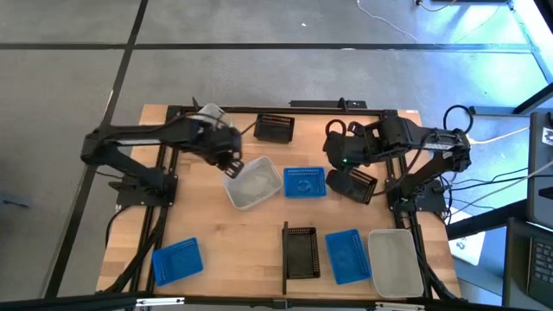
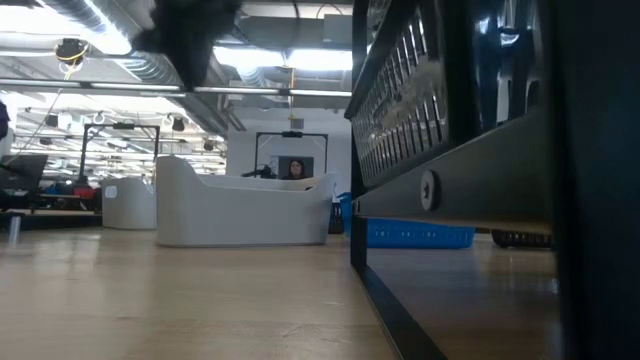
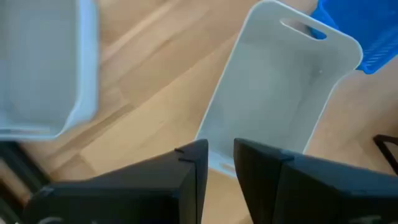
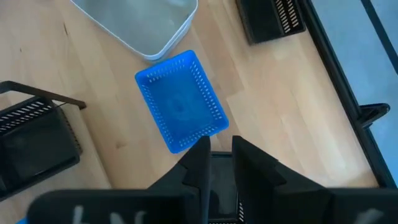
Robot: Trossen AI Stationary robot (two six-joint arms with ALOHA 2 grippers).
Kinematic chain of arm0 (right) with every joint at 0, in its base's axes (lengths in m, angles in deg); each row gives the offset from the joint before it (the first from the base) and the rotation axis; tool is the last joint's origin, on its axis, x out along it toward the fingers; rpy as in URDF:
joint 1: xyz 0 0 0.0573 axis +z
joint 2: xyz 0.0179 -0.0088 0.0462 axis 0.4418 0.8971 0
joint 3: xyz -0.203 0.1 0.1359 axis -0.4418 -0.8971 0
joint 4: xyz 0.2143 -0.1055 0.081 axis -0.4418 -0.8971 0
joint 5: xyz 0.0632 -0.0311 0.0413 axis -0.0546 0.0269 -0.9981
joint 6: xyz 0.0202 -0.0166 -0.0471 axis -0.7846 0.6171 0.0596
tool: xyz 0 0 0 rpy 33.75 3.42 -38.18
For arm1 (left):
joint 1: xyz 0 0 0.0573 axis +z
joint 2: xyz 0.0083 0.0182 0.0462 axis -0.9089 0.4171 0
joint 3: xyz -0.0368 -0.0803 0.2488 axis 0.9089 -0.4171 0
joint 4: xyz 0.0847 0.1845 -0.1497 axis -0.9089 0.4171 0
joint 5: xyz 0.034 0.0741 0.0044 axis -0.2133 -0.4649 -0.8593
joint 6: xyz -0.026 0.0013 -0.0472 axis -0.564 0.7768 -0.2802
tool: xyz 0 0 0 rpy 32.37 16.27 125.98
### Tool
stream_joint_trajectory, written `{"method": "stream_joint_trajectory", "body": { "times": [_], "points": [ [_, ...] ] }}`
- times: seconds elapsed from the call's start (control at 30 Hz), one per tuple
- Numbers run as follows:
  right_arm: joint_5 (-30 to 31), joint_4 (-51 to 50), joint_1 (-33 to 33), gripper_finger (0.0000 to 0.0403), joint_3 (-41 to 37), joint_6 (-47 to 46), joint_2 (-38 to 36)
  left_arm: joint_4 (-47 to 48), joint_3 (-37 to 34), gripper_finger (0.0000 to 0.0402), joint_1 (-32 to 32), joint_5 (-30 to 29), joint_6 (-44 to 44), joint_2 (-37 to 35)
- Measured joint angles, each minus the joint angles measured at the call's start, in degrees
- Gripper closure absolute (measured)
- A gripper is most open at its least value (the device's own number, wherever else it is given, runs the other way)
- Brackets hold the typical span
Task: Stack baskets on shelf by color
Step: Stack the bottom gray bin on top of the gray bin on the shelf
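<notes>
White basket (image 1: 253,184) — just beside left gripper (image 1: 232,166).

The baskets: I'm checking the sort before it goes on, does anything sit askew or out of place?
Yes. The white basket under the left pincer lies skewed to the table edges, with nothing nested in it. The black basket by the right pincer also sits at an angle.

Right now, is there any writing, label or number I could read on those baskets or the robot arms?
None can be read. The baskets, such as the blue basket and the white basket, show no print. Pale marks on the right gripper are too blurred to read.
</notes>
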Motion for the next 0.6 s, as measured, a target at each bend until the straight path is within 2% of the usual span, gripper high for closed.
{"method": "stream_joint_trajectory", "body": {
  "times": [0.07,0.2,0.4,0.6],
  "points": [
    [-0.04,0.00,0.00,0.0340,0.00,0.10,0.02,-1.52,-0.02,0.0333,1.59,2.65,3.50,3.20],
    [-1.57,0.00,0.04,0.0340,0.00,1.69,-0.04,-4.22,-0.02,0.0333,3.44,2.87,10.80,9.08],
    [-2.80,0.02,0.09,0.0341,0.00,2.68,-0.04,-5.37,-0.02,0.0333,5.43,2.85,15.74,16.26],
    [-2.80,0.00,0.09,0.0341,0.00,2.59,-0.04,-6.19,-0.02,0.0333,6.49,2.64,19.61,19.86]
  ]
}}
